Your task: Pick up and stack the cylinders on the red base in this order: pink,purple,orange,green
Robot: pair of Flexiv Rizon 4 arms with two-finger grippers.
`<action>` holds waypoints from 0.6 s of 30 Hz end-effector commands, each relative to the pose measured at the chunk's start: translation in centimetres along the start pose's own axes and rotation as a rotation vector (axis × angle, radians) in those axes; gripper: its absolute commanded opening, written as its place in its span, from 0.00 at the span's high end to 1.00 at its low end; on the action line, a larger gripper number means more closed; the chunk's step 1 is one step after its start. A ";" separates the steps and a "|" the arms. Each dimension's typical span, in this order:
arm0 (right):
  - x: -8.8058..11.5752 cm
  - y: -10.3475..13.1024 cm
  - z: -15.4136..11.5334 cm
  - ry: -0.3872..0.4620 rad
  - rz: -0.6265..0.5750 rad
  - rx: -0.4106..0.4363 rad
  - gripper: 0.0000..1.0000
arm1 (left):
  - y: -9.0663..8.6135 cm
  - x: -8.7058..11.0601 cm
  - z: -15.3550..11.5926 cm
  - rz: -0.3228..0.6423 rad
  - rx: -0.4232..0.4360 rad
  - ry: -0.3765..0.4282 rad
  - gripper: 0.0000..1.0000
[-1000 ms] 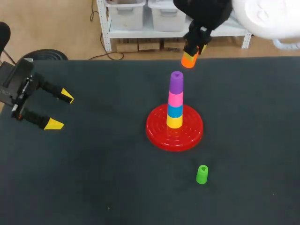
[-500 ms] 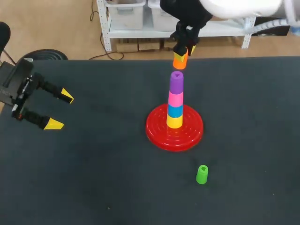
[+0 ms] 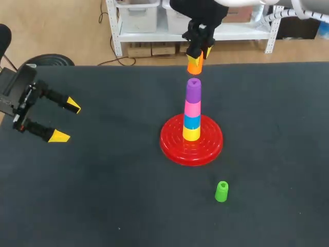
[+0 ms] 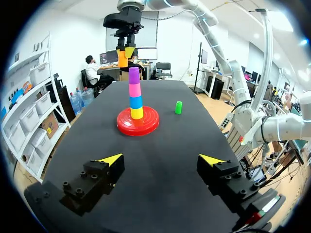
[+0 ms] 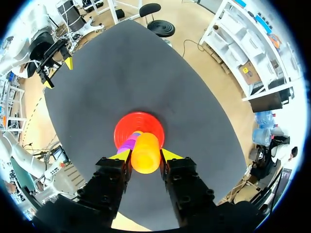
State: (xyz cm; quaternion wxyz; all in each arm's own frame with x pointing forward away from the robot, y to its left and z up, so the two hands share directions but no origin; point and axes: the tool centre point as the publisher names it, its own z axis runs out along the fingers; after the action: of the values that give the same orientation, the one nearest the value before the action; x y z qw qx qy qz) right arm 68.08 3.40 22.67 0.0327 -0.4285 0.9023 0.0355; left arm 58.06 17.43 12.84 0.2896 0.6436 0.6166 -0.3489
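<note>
Orange cylinder point(image 3: 194, 65), clamped between the fingers of the right gripper point(image 3: 198, 54), hangs above the purple cylinder point(image 3: 193, 89) that tops the stack on the red base point(image 3: 172, 141), seemingly a little to the far side. Good placement likely requires centring it over the purple top, descending vertically, and releasing only once seated. Green cylinder point(image 3: 221, 191) stands near-right of the base. Left gripper point(image 3: 64, 121), fingers apart and empty, sits well apart at the left.

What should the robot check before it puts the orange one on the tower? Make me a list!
1. Both right fingers grip orange: ok.
2. Top of purple free: ok.
3. Held orange centred over purple: cannot tell.
4. Whole tower straight on red base: ok.
5. Open left gripper far from tower: ok.
6. Next green stands on table: ok.
</note>
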 end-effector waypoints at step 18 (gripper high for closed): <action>2.0 3.1 -0.2 0.056 -0.024 -0.041 1.00 | 0.0 0.1 0.1 0.003 -0.001 -0.001 0.00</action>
State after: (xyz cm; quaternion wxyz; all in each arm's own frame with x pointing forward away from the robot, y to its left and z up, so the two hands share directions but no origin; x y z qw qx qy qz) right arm 64.60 3.94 22.81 -0.0025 -0.4414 0.8964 0.0411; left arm 58.06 17.43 12.84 0.2896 0.6436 0.6166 -0.3489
